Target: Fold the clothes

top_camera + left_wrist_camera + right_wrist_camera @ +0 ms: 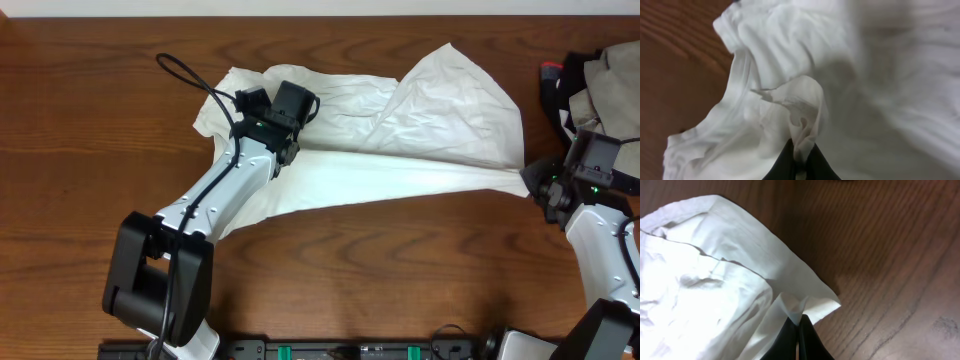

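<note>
From my chair, the clothes [400, 130] read as one big white garment. It is spread over the upper middle of the table [400, 290], running from about 10 o'clock across to 3 o'clock in the overhead view, with one peak of cloth lifted near 1 o'clock.

The left gripper [799, 150] has its jaws pinched tight on a small raised pleat of cloth well inside the garment's 10 o'clock end. The right gripper [799, 322] is clamped just as narrowly on a corner flap at the 3 o'clock tip, where the fabric draws out to a point.

I judge the fabric thin, light and completely limp (it creases wherever it is touched). Pulled taut between the two holds, its edge keeps a fairly straight line. A pinch may also catch only one layer, so I would rather grip at hems and corners, as the right side does, than mid-panel.

Only the overhead shows the full outline, the taut edge running between the two holds, and a heap of other fabric [600, 75] at 2 o'clock. The wrist views give what it cannot. On the left I see the seamed edge and how little cloth is in the bite. On the right I see the doubled corner, with bare wood beyond it toward 3 o'clock.
</note>
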Controlling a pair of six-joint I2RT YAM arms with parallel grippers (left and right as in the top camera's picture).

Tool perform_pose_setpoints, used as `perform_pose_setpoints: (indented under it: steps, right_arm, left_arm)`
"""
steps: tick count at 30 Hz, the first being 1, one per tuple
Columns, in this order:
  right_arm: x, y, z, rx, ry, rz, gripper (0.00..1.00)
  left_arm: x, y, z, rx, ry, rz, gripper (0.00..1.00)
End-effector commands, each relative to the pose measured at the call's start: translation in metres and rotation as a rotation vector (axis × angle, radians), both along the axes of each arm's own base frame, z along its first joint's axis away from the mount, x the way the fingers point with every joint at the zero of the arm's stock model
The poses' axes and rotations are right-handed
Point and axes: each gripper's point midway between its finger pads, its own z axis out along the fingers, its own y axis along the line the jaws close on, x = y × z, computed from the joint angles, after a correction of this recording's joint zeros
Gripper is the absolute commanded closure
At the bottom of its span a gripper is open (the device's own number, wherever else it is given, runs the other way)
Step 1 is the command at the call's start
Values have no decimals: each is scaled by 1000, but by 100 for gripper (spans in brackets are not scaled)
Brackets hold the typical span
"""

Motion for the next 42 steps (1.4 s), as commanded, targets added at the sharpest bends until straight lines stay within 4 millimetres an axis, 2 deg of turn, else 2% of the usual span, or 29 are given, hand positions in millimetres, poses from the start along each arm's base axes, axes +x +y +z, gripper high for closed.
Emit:
perform_pose_setpoints:
  steps: [1, 12, 25, 26, 28, 33, 34, 35, 36, 37, 39, 40, 42]
  right_arm:
    - [0, -2, 4, 0, -18, -20, 99]
    - [13, 9, 5, -13, -46, 10, 98]
    - [15, 5, -34, 5, 41, -14, 98]
    - [15, 4, -34, -1, 40, -17, 98]
    - [16, 0, -33, -22, 37, -28, 97]
    - [21, -4, -29, -60, 19, 1, 89]
    - [22, -4, -29, -60, 18, 2, 86]
    - [22, -4, -28, -62, 18, 6, 79]
    - [22, -4, -28, -66, 19, 11, 62]
    - [23, -4, -28, -75, 18, 25, 40]
    - [25, -5, -25, -101, 18, 65, 3]
    - [27, -5, -23, -123, 21, 101, 1]
    - [28, -5, -18, -147, 33, 148, 1]
  left_arm:
    - [9, 6, 17, 22, -65, 17, 94]
    - [22, 0, 16, 0, -114, 18, 94]
    - [33, -4, 5, -7, -131, 19, 93]
    - [33, -4, 5, -6, -129, 19, 91]
    - [32, -4, 3, -3, -124, 15, 68]
    - [32, -4, 2, 35, -104, -38, 62]
    - [32, -4, 2, 40, -100, -43, 57]
    - [31, -4, 2, 49, -95, -55, 45]
    - [31, -3, 2, 58, -88, -66, 31]
    - [30, -3, 1, 71, -77, -81, 20]
    - [26, -1, -1, 94, -50, -106, 10]
    - [22, 0, -2, 109, -28, -119, 4]
    - [15, 4, -5, 126, 9, -128, 1]
